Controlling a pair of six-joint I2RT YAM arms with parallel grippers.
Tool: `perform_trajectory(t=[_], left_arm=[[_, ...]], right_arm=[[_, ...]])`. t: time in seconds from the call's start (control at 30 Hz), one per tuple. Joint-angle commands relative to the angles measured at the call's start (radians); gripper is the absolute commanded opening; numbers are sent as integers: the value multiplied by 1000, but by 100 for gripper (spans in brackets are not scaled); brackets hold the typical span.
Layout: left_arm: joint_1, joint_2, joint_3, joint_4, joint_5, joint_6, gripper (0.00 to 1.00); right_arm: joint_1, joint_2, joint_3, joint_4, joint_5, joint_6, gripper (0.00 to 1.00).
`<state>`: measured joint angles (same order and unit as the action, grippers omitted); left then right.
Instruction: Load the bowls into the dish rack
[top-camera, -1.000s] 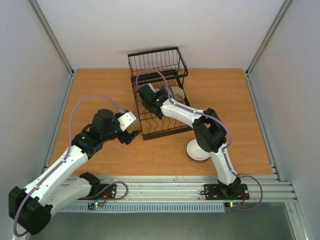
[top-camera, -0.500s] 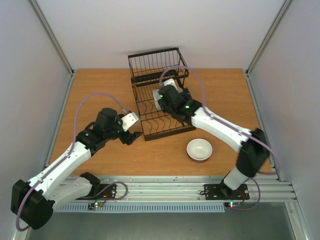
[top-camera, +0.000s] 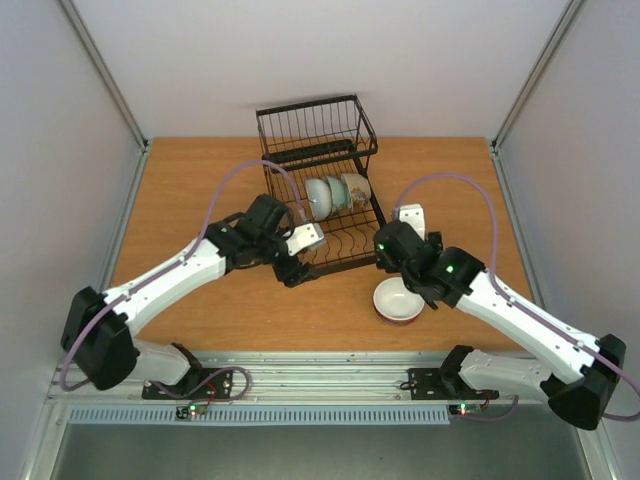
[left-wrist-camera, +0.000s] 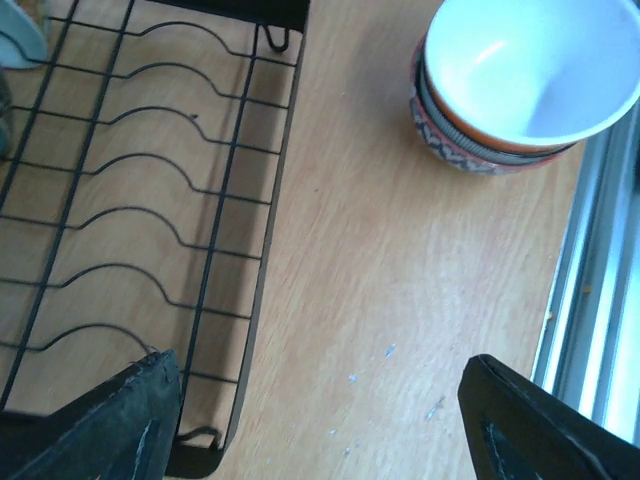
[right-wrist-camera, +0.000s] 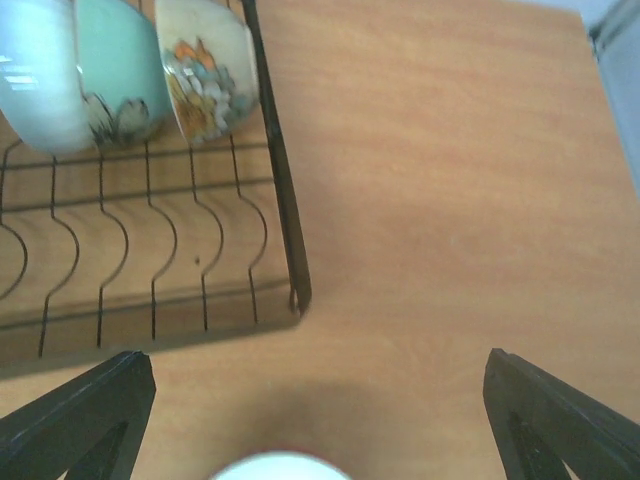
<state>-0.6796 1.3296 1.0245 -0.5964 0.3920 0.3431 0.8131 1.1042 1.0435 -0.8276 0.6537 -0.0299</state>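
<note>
Three bowls stand on edge at the far end of the black wire dish rack (top-camera: 300, 215): a pale blue-white bowl (right-wrist-camera: 35, 85), a pale green bowl (right-wrist-camera: 120, 65) and a cream patterned bowl (right-wrist-camera: 205, 75). On the table near the rack's right corner, a stack of bowls (top-camera: 398, 300) holds an orange bowl (left-wrist-camera: 520, 75) nested in a dark red patterned one. My left gripper (left-wrist-camera: 320, 430) is open over the bare table beside the rack's near corner. My right gripper (right-wrist-camera: 320, 420) is open just above the stack, holding nothing. The stack's white rim (right-wrist-camera: 280, 468) shows at that view's bottom edge.
A taller wire basket section (top-camera: 315, 125) closes the rack's far end. The rack's near divider rows (left-wrist-camera: 120, 220) hold nothing. An aluminium rail (top-camera: 330, 375) runs along the near table edge, close to the stack. White walls enclose the table.
My right arm has pulled back out of the rack to the right and now hangs over the stacked bowls. My left arm has swung right to the rack's near corner.
</note>
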Motion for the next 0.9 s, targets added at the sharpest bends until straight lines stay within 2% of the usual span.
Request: perform_trajectory(t=[0.0,0.2,0.33,0.5,0.67,0.87], left_arm=[[-5,111,140,-91,116,-28,75],[-54,355,425,-227,169,-112,60],[-105,450,532,-261,106,-134,55],[-116,463,533,-216,100,-164,54],[-116,425,469,-164,89,-185,55],[-116,407,429,-148,76,-180,55]], right_arm=[[34,-92,-53,-182,14,207,91],[69,-229,-126,-301,62,336,87],[70,-251,-140,-372,33,393,76],[71,-207,-161,-406,-15,453,64],[70,-205,-240,-338,-86,475,51],[71,-198,-321,-286,-133,507,44]])
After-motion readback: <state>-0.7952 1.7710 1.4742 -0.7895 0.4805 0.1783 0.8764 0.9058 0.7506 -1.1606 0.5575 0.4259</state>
